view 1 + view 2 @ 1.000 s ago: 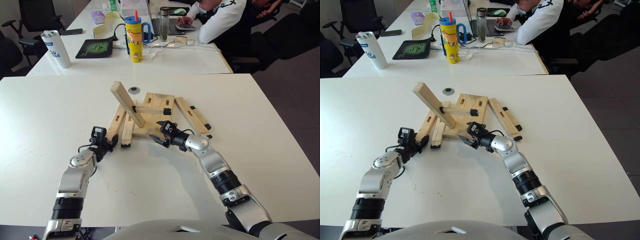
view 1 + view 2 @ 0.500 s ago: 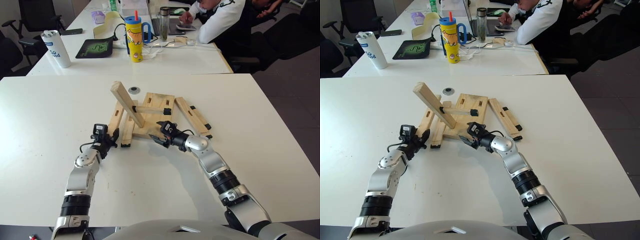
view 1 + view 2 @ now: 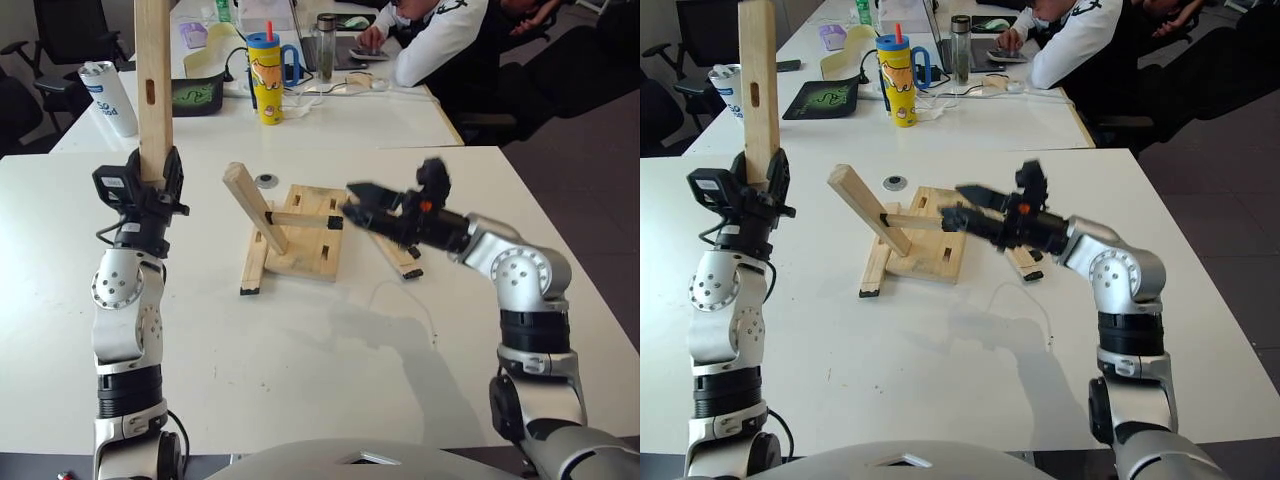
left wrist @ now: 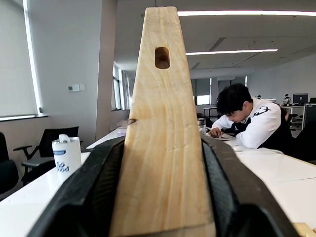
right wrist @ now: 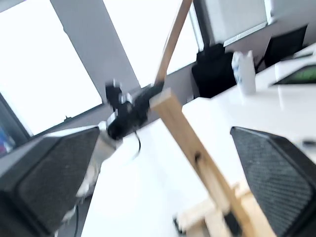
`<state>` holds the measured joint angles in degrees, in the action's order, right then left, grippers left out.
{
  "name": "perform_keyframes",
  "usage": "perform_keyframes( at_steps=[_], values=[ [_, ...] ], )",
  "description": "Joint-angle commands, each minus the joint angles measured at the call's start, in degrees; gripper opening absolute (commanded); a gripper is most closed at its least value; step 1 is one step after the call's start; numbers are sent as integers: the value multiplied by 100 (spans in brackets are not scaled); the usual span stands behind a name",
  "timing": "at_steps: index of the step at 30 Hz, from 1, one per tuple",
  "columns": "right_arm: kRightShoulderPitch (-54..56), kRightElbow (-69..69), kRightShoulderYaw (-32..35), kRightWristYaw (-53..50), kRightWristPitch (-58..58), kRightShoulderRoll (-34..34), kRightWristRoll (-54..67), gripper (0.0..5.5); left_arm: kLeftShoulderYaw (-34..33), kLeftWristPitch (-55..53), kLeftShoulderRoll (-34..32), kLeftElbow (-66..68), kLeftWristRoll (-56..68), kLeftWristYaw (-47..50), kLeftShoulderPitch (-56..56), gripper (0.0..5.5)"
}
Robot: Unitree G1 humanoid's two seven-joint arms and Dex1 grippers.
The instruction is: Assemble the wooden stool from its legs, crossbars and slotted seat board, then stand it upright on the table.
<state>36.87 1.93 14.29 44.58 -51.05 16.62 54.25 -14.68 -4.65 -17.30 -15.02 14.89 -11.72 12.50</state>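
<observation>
Up on my left, the left gripper has hoisted one leg off the table and clamps it upright, so that piece is ready to fit. Now my right gripper has lifted clear too. It hangs empty, jaws spread wide, just over the seat board, near the tilted leg and its crossbar.

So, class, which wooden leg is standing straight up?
The upright leg, clamped in the left gripper and held vertical above the table. The slanted leg leans over the seat board; the flat leg lies beside it.
</observation>
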Motion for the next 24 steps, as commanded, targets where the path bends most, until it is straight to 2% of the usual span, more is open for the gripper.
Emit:
perform_keyframes(
  at_steps=[1, 7, 16, 24],
  values=[
    [1119, -553, 660, -2136, -320, -963, 1007, 488, 306, -314, -391, -833, 72, -381, 314, 205],
    [1678, -613, 749, -3535, -346, -1673, 1966, 488, 733, -792, -645, -1433, 280, -868, 464, 205],
    [1891, -602, 734, -3793, 32, -1724, 2238, 488, 1034, -1182, -1000, -1649, 320, -1428, 320, 205],
    [1980, -846, 766, -3704, 209, -1511, 2272, 355, 1043, -1197, -1266, -1609, 193, -1668, 313, 205]
  ],
)
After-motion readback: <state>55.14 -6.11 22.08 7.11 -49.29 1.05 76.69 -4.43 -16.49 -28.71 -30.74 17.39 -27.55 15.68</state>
